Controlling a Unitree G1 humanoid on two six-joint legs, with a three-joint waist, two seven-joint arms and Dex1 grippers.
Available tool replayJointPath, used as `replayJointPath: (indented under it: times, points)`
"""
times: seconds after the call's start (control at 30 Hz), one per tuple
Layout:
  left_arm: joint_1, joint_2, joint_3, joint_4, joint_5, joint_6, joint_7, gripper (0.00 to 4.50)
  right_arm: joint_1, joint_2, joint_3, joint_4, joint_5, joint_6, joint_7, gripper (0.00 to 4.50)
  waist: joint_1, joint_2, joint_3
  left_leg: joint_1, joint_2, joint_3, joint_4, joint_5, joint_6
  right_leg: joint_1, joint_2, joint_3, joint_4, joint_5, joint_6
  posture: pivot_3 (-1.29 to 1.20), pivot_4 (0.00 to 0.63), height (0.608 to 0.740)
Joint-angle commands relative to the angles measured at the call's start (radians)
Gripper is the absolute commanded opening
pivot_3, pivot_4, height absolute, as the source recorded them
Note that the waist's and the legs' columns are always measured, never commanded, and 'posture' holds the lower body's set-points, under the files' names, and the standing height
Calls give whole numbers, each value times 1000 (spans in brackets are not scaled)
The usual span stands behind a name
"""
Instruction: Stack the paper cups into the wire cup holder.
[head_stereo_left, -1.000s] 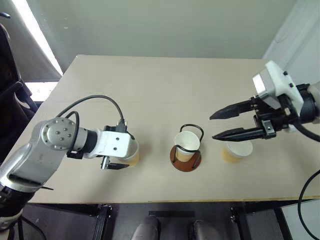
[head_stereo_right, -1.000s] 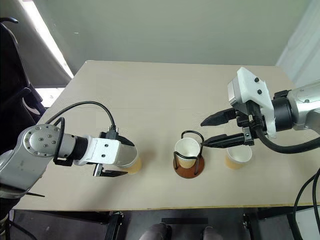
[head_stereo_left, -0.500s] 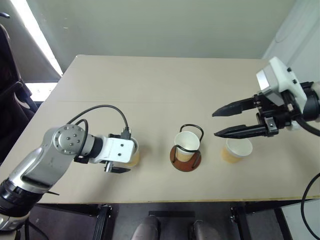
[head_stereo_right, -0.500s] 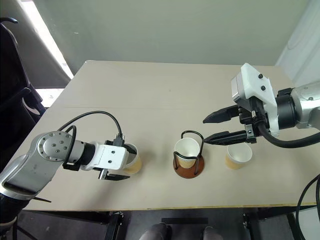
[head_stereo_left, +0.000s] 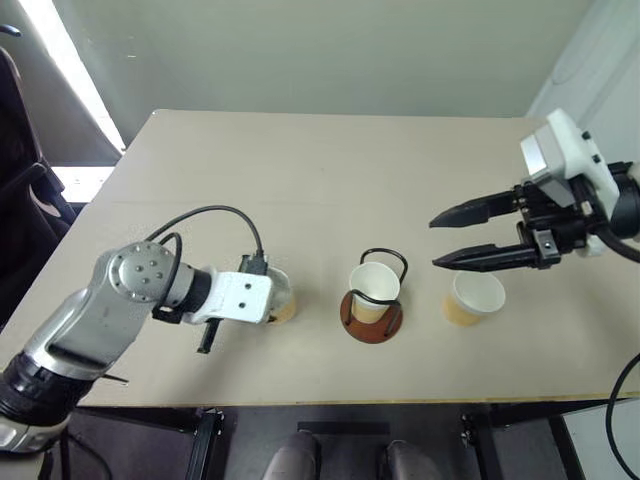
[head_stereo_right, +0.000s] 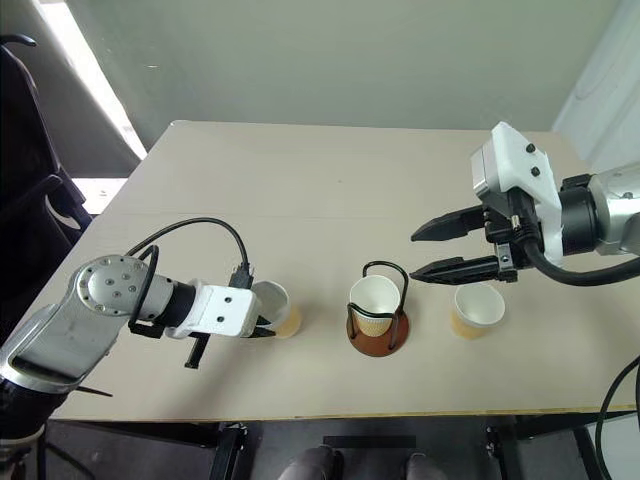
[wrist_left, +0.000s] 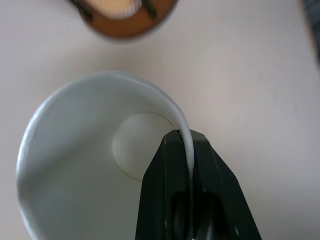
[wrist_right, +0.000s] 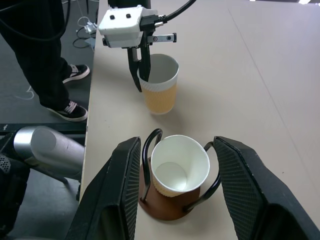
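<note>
My left pincer (wrist_right: 142, 75) is clamped on the rim of a paper cup (wrist_right: 160, 90) standing on the table (head_stereo_left: 300, 190). My right pincer (head_stereo_left: 478, 238) hangs apart. Next, probably: lift the cup into the wire cup holder (head_stereo_left: 372, 300), already holding one.

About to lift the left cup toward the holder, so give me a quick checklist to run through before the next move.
1. Left tool shut on the left cup wall, one finger inside, one outside: ok.
2. That cup upright on the table: ok.
3. Wire cup holder upright, one cup seated: ok.
4. Right tool open, holding nothing, high, pointing toward the cup holder: ok.
5. Grip firm enough to lift: cannot tell.
</note>
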Motion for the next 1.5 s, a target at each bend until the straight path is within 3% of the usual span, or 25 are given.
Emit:
replayJointPath:
  times: [0.03,0.27,0.47,0.57,0.73,1.2,1.5]
  points:
    - [-87,-20,41,3,-86,40,-37,12,36,-54,-34,14,-50,-86,67,2305,4,0,0,0,0,0,0,0,0,0,0,-1,0,0,0,0,150,740]
    - [-285,-80,41,75,-208,112,-101,12,85,-92,-20,37,-104,-141,112,2305,2,0,0,0,0,0,1,0,0,0,0,0,0,0,0,0,150,740]
    - [-447,-137,13,169,-228,94,-154,12,111,-101,-21,33,-112,-133,120,2305,1,0,0,0,0,0,1,0,1,1,-1,0,0,1,1,0,150,740]
    - [-509,-172,-6,218,-215,63,-179,0,111,-108,-24,33,-98,-103,117,2806,2,0,0,-1,0,0,1,1,1,1,-1,0,-1,1,1,0,150,740]
    - [-583,-237,-50,276,-210,18,-232,0,127,-110,-33,9,-109,-89,91,4445,2,0,0,-1,0,0,1,1,2,1,-1,0,-1,1,2,0,150,740]
    - [-738,-347,-310,433,-205,-188,-247,0,163,-153,-133,-39,-66,-54,42,4486,4,0,0,-2,0,1,2,1,3,1,-1,0,-2,1,4,0,150,740]
    - [-758,-382,-367,507,-180,-267,-247,0,126,-221,-182,-16,-44,-29,37,4486,7,0,0,-3,0,1,2,0,4,1,-1,0,-2,1,6,0,150,740]
